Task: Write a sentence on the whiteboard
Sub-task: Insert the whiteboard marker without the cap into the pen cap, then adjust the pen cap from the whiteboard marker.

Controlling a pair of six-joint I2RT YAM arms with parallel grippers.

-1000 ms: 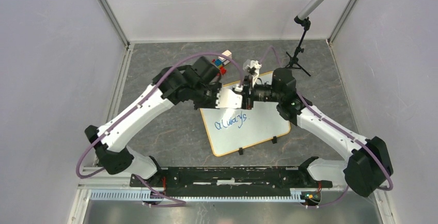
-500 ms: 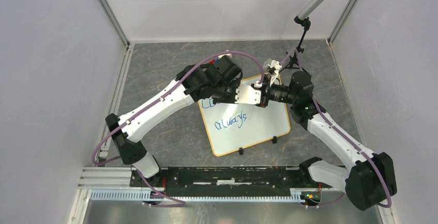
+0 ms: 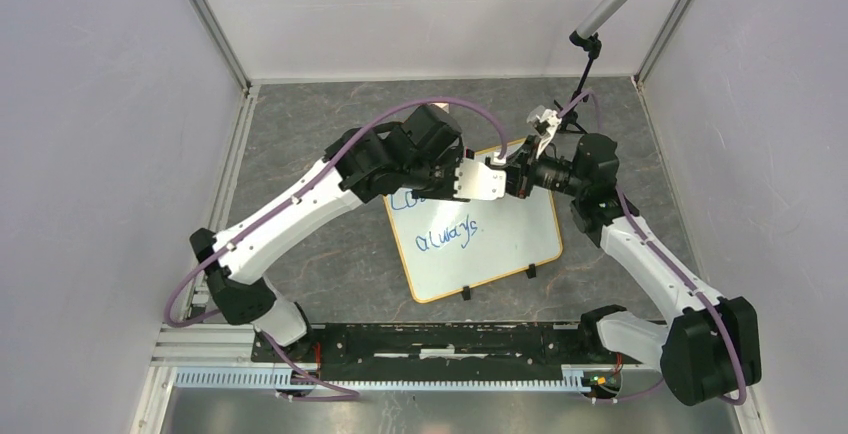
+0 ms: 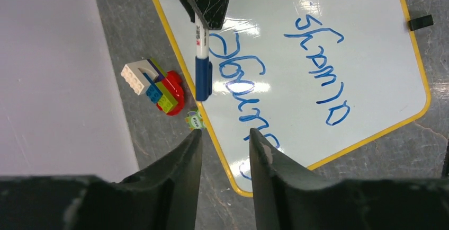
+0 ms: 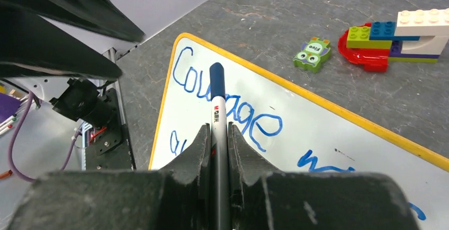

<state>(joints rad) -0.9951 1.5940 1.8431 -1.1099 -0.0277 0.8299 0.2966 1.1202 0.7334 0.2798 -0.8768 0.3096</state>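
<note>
right hand (image 5: 217, 130) — clamped on marker (image 5: 217, 97), above whiteboard (image 3: 520, 234) | left hand (image 4: 226, 137) — fingers parted, empty, above whiteboard | bricks (image 4: 159, 87) just beside whiteboard rim

Left pincer (image 4: 225, 134) parted; right pincer (image 5: 218, 128) clamping marker (image 5: 216, 88).

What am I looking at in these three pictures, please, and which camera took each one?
Two white robot arms are bolted to a grey table. The wide picture comes from a camera above and behind them, showing the left arm and the right arm. The other two come from cameras on the wrists, each looking along its own fingers. On the table lies a whiteboard with a blue sentence; "Courage" and "always" can be read. Beside it are toy bricks. The right gripper is shut on a capped blue marker. The left gripper is open and holds nothing.
</note>
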